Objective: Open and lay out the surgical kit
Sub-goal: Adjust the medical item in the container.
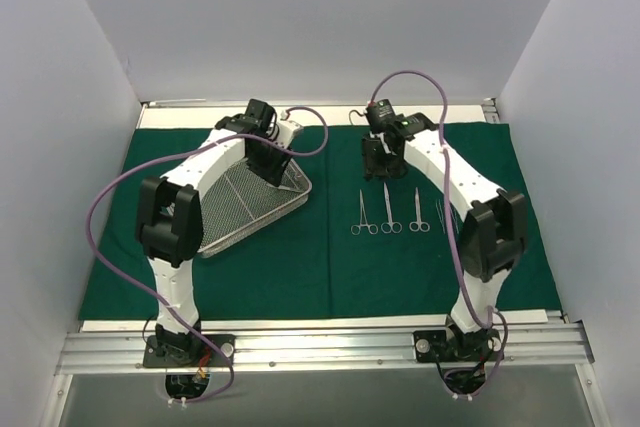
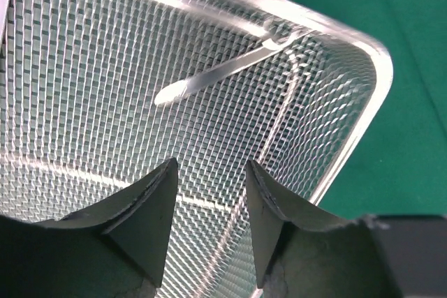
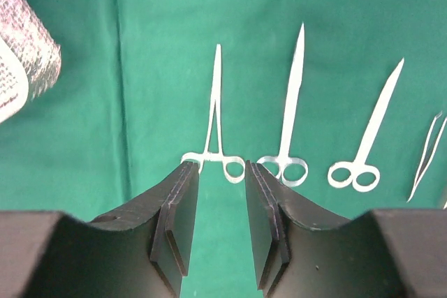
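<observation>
Our left fingers (image 2: 150, 214) hang released over the wire-mesh tray (image 2: 370, 88), likely to lift the 1 instrument (image 2: 216, 75) inside; our right fingers (image 3: 178, 214), also released, hover by 3 ring-handled tools (image 3: 292, 102) aligned on the drape (image 3: 140, 68).

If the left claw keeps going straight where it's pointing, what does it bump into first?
Probably the floor of the wire-mesh tray: the open left gripper points down into it. The thin steel instrument lies a bit further ahead, though depth is hard to judge.
</observation>
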